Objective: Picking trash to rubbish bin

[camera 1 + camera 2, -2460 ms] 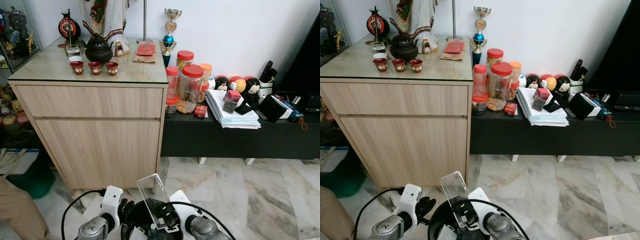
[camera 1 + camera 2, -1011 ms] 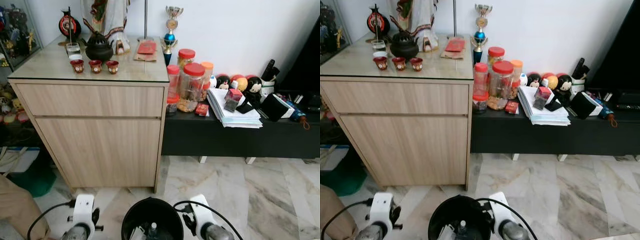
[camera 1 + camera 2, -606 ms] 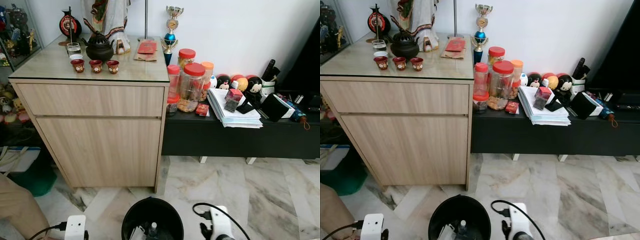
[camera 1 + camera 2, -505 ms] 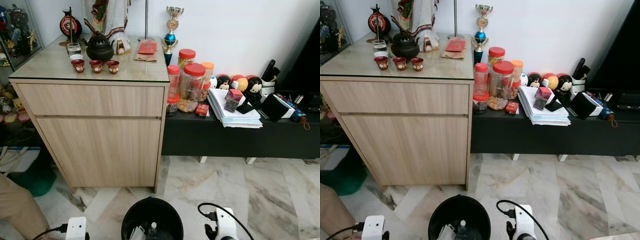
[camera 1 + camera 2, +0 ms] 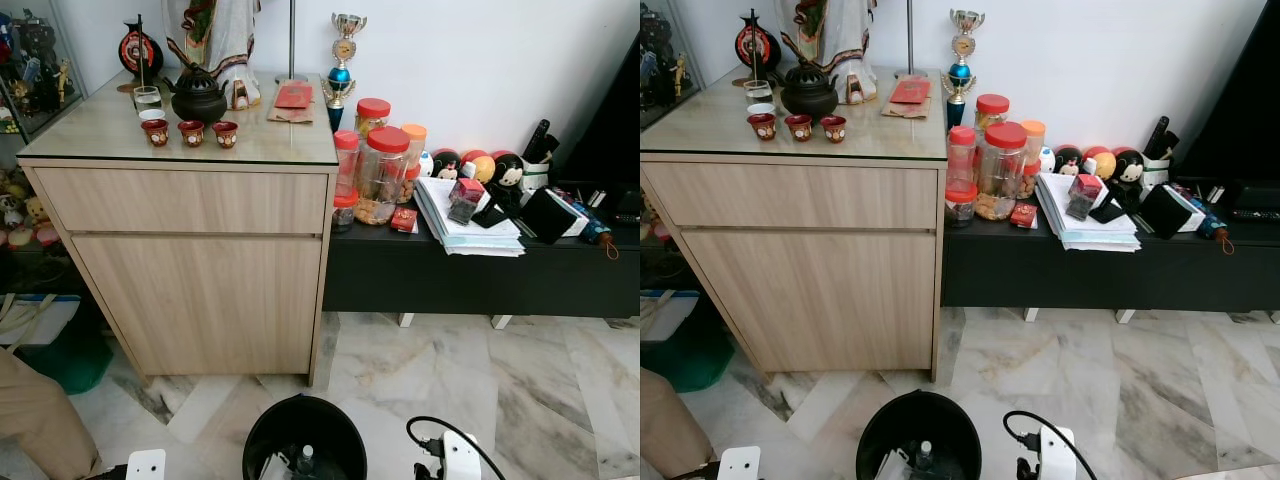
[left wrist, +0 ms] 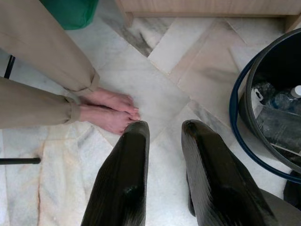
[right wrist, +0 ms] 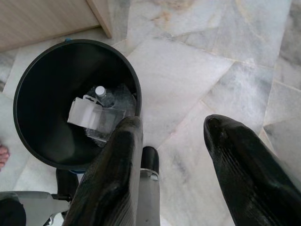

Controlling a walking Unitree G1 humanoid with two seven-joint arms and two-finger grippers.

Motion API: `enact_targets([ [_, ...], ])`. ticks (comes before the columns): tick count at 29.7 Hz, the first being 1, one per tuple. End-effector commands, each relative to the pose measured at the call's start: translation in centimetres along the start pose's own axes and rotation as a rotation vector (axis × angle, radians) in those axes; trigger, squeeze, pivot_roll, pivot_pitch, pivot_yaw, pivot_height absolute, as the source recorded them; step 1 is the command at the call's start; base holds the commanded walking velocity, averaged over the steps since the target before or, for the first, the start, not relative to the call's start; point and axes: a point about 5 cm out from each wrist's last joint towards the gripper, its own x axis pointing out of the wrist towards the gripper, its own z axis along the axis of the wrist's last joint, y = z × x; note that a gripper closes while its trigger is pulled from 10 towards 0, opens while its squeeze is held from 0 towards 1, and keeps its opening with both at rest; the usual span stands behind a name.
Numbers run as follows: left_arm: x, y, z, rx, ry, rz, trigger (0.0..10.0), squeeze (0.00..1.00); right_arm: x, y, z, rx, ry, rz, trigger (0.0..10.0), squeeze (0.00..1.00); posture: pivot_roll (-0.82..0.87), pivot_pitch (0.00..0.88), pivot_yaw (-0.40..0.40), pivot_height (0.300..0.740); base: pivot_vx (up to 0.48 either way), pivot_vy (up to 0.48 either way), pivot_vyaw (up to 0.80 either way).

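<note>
The black rubbish bin (image 5: 262,422) stands on the marble floor right in front of me. Inside it lie a clear bottle with a white cap (image 7: 105,96) and a clear plastic container (image 7: 87,113). My right gripper (image 7: 173,123) hangs open beside the bin (image 7: 29,75), over bare floor, with nothing between its fingers. On the bin's other side my left gripper (image 6: 164,128) is low over the floor, its fingers a little apart and empty. The bin's rim (image 6: 240,89) lies off to one side of it. Just the white wrist housings (image 5: 456,462) reach the head views' bottom edge.
A person's bare feet (image 6: 111,111) and beige trouser leg (image 5: 35,420) are close to my left gripper. A wooden cabinet (image 5: 200,270) with small cups stands ahead. To its right a low black bench (image 5: 470,275) carries jars and papers. A green tub (image 5: 60,362) sits at left.
The clear plastic container held above the bin earlier now lies inside it. Both arms have spread apart and dropped toward the bottom edge of the head views.
</note>
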Motion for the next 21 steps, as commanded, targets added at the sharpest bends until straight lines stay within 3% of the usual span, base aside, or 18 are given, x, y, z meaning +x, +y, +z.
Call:
enact_targets([
  [1, -0.2, -0.1, -0.5, 0.01, 0.016, -0.005, 10.0, 0.0, 0.0, -0.2, 0.4, 0.017, -0.021, -0.006, 10.0, 0.0, 0.04, 0.0, -0.09, 0.74, 0.0, 0.0, 0.0],
  [21, -0.3, -0.5, -0.6, 0.005, 0.013, -0.033, 10.0, 0.0, 0.3, 1.2, 1.2, -0.033, -0.039, 0.057, 10.0, 0.0, 0.05, 0.0, -0.088, 0.74, 0.0, 0.0, 0.0],
])
